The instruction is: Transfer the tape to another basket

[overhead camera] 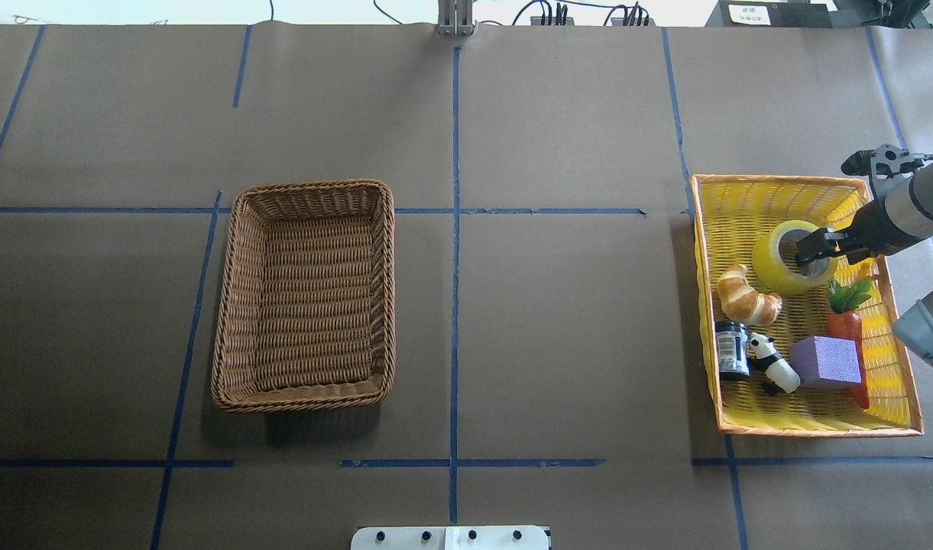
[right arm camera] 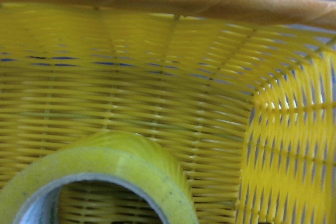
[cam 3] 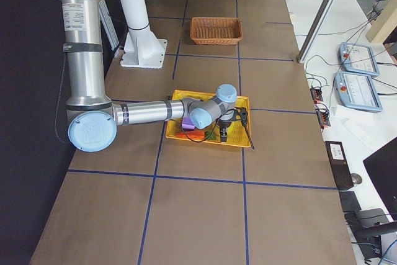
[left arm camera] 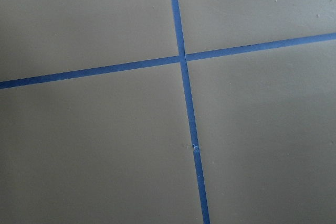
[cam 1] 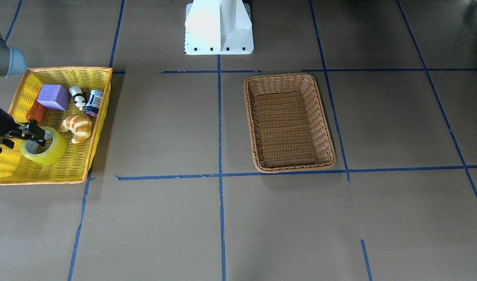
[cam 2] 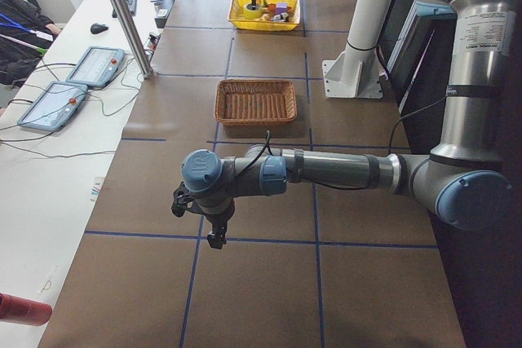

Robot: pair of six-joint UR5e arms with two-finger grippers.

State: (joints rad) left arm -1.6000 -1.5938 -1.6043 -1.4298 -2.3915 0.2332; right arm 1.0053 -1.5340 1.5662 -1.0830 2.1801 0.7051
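Brown table [cam 1: 164,218], yellow mesh basket [cam 1: 99,113]: tape [cam 1: 52,154] — translucent yellow-green, tilted — sits under the right gripper [cam 1: 34,133].

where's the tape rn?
Overhead view, right side: tape in the far half of the yellow basket, next to the croissant, right gripper at its core.

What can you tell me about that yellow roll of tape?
The tape is a fat ring of see-through yellow-green plastic wound on a pale core, with a big hole through it. It sits tilted in the yellow basket, beside the toy croissant. The right gripper reaches over its hole at the rim; whether it pinches the roll is unclear.
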